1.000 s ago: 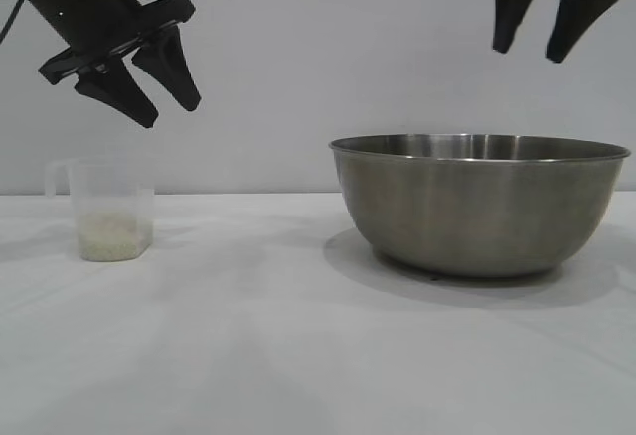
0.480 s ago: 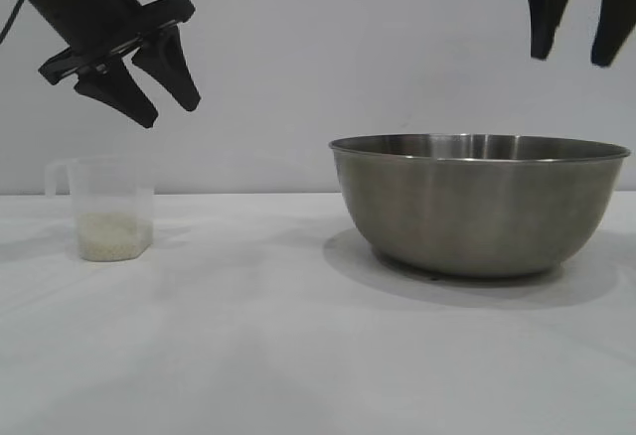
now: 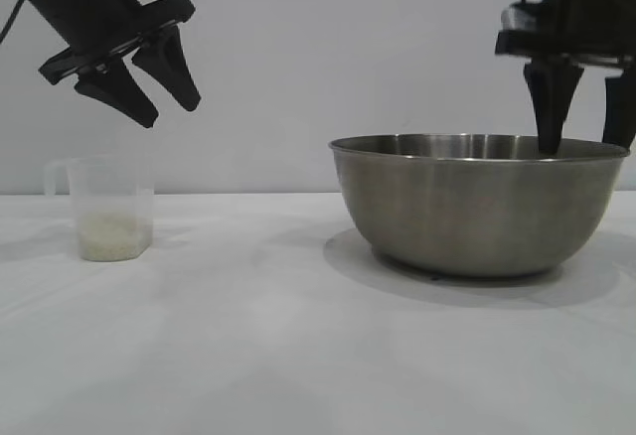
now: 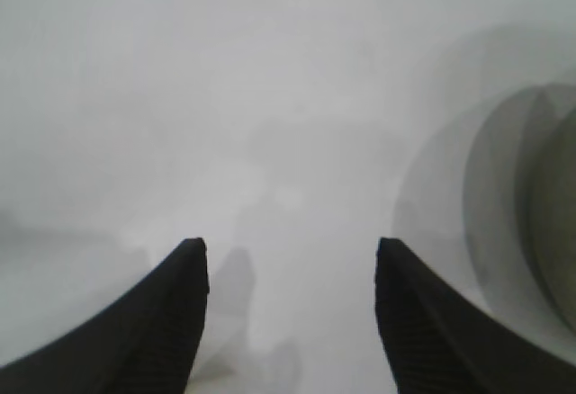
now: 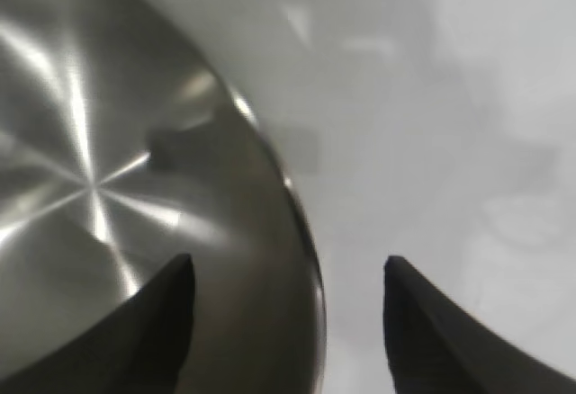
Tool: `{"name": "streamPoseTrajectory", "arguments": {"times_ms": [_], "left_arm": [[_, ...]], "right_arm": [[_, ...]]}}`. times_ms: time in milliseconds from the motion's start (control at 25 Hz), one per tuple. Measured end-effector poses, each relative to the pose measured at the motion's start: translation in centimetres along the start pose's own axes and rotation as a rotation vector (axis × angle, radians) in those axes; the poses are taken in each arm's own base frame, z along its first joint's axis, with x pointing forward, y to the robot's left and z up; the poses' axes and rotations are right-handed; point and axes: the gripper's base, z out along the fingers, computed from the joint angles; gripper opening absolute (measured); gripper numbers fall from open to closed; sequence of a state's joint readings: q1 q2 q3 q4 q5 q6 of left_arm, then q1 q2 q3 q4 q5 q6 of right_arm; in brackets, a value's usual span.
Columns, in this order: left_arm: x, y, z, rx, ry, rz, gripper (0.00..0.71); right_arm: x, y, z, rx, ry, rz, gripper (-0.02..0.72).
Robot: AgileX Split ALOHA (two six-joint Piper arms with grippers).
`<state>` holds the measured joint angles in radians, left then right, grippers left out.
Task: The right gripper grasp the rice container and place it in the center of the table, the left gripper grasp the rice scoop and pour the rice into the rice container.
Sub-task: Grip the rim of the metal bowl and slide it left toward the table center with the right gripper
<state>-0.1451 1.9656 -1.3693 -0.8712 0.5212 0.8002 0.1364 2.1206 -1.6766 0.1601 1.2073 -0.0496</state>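
The rice container [image 3: 479, 203], a large steel bowl, stands on the white table [image 3: 248, 356] at the right. My right gripper [image 3: 584, 142] is open and straddles the bowl's far right rim, one finger inside and one outside; the rim [image 5: 297, 205] runs between its fingers [image 5: 288, 273] in the right wrist view. The rice scoop [image 3: 109, 207], a clear plastic cup with a layer of rice [image 3: 112, 236] in it, stands at the left. My left gripper [image 3: 164, 97] hangs open and empty above and slightly right of the scoop. In its wrist view it is open [image 4: 290, 250] over bare table.
A plain white wall stands behind the table. The bowl's edge [image 4: 540, 196] shows at the side of the left wrist view.
My right gripper has moved right and come down from high above the bowl to its right rim. The left gripper, scoop and bowl have not moved.
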Motion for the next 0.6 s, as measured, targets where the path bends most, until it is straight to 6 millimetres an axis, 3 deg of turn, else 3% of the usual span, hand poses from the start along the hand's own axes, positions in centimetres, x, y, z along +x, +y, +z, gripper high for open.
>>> {"name": "streamPoseTrajectory", "arguments": {"times_ms": [240, 440, 560, 600], "left_arm": [[0.0, 0.0, 0.0, 0.000, 0.000, 0.000, 0.398], [0.0, 0.0, 0.0, 0.000, 0.000, 0.001, 0.398], [0.0, 0.0, 0.0, 0.000, 0.000, 0.001, 0.398], [0.0, 0.0, 0.0, 0.000, 0.000, 0.001, 0.398]], "right_arm": [[-0.7, 0.0, 1.4, -0.021, -0.022, 0.015, 0.378], [-0.7, -0.1, 1.9, -0.020, -0.011, 0.015, 0.095], [-0.7, 0.0, 1.9, -0.029, -0.006, -0.001, 0.000], [-0.7, 0.0, 1.9, -0.033, -0.002, -0.004, 0.000]]}}
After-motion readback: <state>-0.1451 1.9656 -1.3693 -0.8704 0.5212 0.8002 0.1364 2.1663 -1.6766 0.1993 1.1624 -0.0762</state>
